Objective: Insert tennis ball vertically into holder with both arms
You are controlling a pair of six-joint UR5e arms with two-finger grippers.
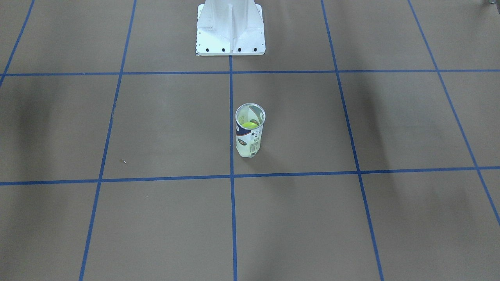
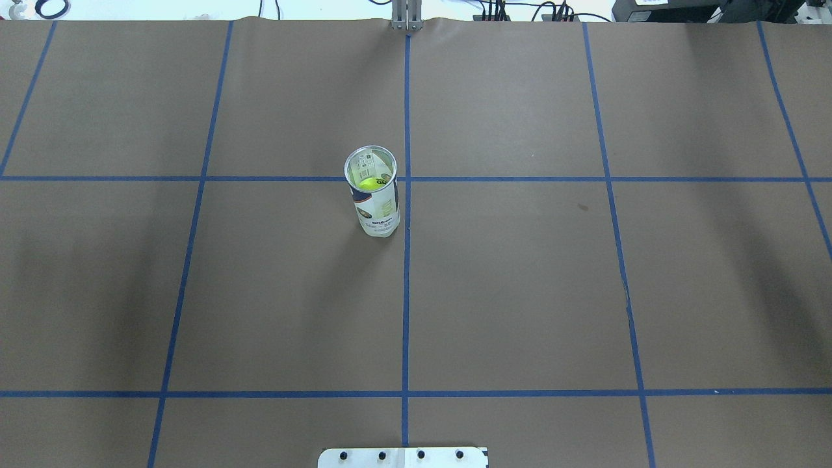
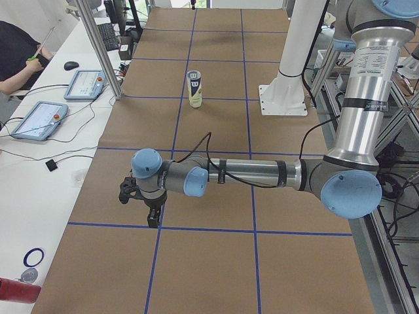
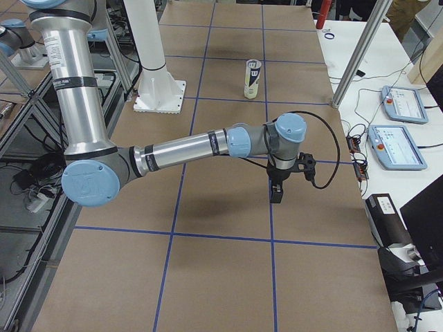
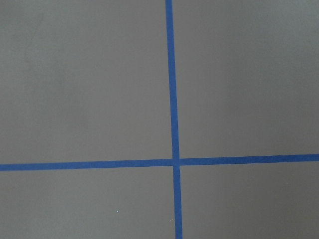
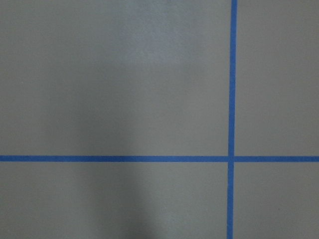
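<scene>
The can (image 2: 372, 195) is stood upright, axis vertical, mouth upward, ball (image 2: 368, 182) inside. Left claw (image 3: 151, 221) and right claw (image 4: 276, 196) are open.

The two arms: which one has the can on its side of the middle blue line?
The left arm, the near one in the exterior left view: overhead, the can stands just left of that line.

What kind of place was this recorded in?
Probably a robotics lab workcell: a brown-papered table with a blue tape grid, teach pendants on a side bench, and silver robot arms by a white pedestal.
</scene>
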